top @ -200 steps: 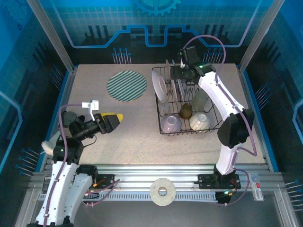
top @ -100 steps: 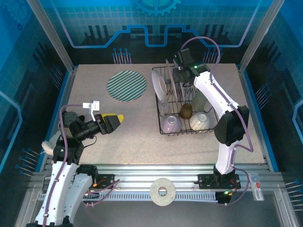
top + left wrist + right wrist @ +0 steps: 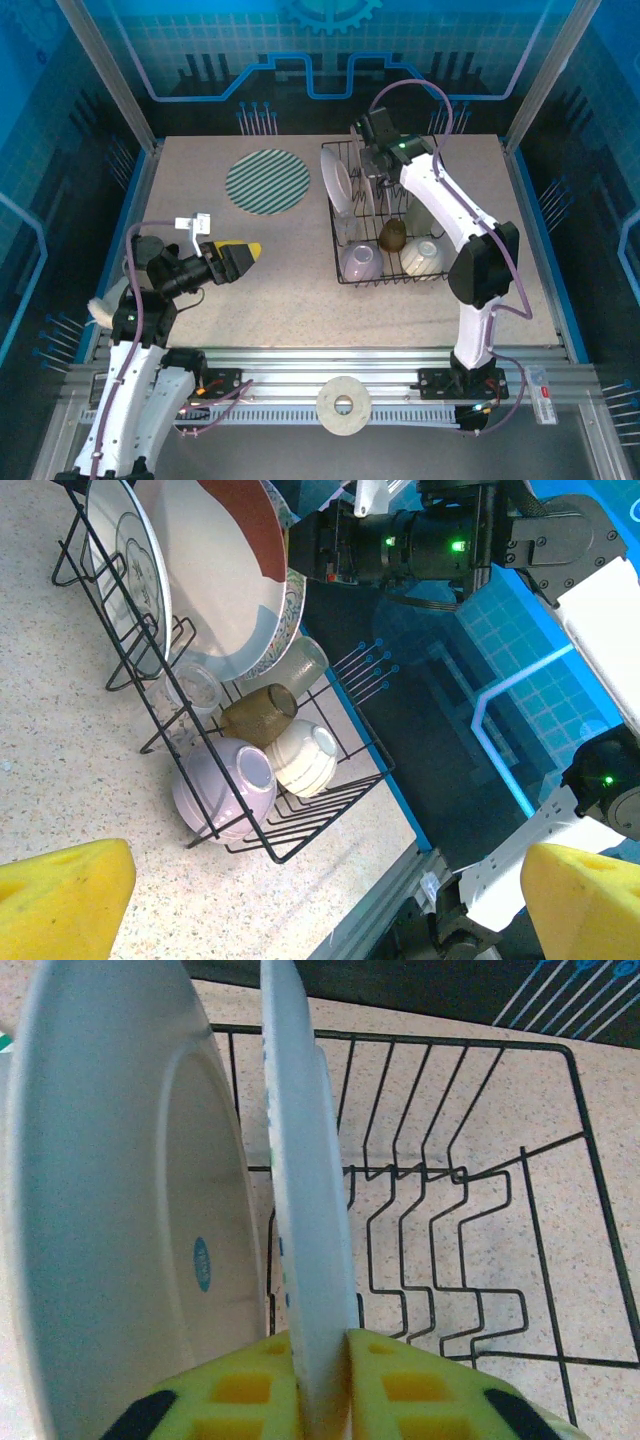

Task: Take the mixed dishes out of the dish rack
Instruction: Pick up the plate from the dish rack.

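No text can be read; the blue stamp (image 3: 203,1263) on the white plate (image 3: 110,1160) is illegible.

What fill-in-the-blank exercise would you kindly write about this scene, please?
The right hand pinches the rim of an upright ___ in the dish rack.
The striped mat lies flat on the ___, left of the rack.
The left hand is ___ and holds nothing.
Missing words: plate; table; open.
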Action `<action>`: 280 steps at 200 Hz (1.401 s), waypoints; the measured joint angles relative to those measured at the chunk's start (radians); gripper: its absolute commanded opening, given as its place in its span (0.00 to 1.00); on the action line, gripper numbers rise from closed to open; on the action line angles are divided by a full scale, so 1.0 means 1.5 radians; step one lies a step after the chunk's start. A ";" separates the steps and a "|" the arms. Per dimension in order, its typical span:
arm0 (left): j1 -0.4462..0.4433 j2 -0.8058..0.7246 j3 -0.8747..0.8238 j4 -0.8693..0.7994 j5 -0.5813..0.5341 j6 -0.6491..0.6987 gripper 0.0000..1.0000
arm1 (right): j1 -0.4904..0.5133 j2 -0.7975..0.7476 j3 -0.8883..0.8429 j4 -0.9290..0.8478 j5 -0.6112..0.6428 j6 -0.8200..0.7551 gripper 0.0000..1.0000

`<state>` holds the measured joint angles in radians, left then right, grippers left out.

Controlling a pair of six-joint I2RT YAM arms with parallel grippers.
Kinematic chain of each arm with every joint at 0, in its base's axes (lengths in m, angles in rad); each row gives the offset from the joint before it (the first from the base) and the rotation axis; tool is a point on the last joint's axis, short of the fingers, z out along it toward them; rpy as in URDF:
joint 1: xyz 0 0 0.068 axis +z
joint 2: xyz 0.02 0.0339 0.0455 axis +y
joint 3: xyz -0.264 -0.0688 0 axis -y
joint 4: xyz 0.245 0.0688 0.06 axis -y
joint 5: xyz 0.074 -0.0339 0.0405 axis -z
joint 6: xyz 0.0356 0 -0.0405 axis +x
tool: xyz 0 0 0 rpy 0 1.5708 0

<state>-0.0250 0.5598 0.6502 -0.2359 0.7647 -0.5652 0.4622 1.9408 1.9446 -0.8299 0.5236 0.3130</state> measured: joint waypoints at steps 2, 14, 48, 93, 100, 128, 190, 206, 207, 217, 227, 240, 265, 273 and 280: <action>0.000 0.000 0.000 0.000 0.000 0.000 0.99 | 0.000 0.000 0.001 -0.001 0.001 0.000 0.12; -0.001 0.000 0.000 0.000 0.000 0.000 0.99 | 0.001 0.001 0.003 -0.007 0.014 -0.002 0.07; -0.002 0.000 0.000 0.000 0.000 0.000 0.99 | 0.001 0.004 0.014 -0.029 0.049 -0.005 0.00; -0.002 0.000 0.000 0.000 0.000 0.001 0.99 | 0.002 0.006 0.022 -0.041 0.071 -0.002 0.00; -0.003 0.000 0.000 -0.001 0.000 0.003 0.99 | 0.003 0.006 0.023 -0.041 0.076 -0.002 0.00; -0.003 0.000 0.000 -0.005 -0.001 0.011 0.99 | 0.008 0.004 0.022 -0.038 0.096 -0.002 0.00; -0.003 0.000 0.000 -0.005 -0.005 0.012 0.99 | 0.012 -0.033 0.022 -0.012 0.123 -0.008 0.00; -0.003 0.000 0.000 -0.007 -0.006 0.012 0.99 | 0.012 -0.044 0.022 -0.009 0.129 -0.012 0.00; -0.003 0.000 0.000 -0.007 -0.006 0.012 0.99 | 0.012 -0.044 0.022 -0.009 0.129 -0.012 0.00; -0.003 0.000 0.000 -0.009 -0.006 0.012 0.99 | 0.012 -0.050 0.022 -0.007 0.132 -0.013 0.00; -0.003 0.000 0.000 -0.011 -0.006 0.012 0.99 | 0.012 -0.055 0.022 -0.005 0.135 -0.016 0.00; -0.003 0.000 0.000 -0.014 -0.008 0.012 0.99 | 0.013 -0.061 0.021 0.000 0.139 -0.018 0.00; -0.003 0.000 0.000 -0.015 -0.010 0.013 0.99 | 0.016 -0.082 0.005 0.016 0.146 -0.029 0.00; -0.003 0.000 0.000 -0.014 -0.011 0.013 0.99 | 0.017 -0.093 -0.001 0.020 0.148 -0.033 0.00; -0.003 0.000 0.000 -0.015 -0.011 0.013 0.99 | 0.018 -0.101 -0.003 0.022 0.150 -0.036 0.00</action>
<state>-0.0292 0.5598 0.6502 -0.2581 0.7483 -0.5461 0.4892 1.7889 1.9396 -0.7963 0.7490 0.2596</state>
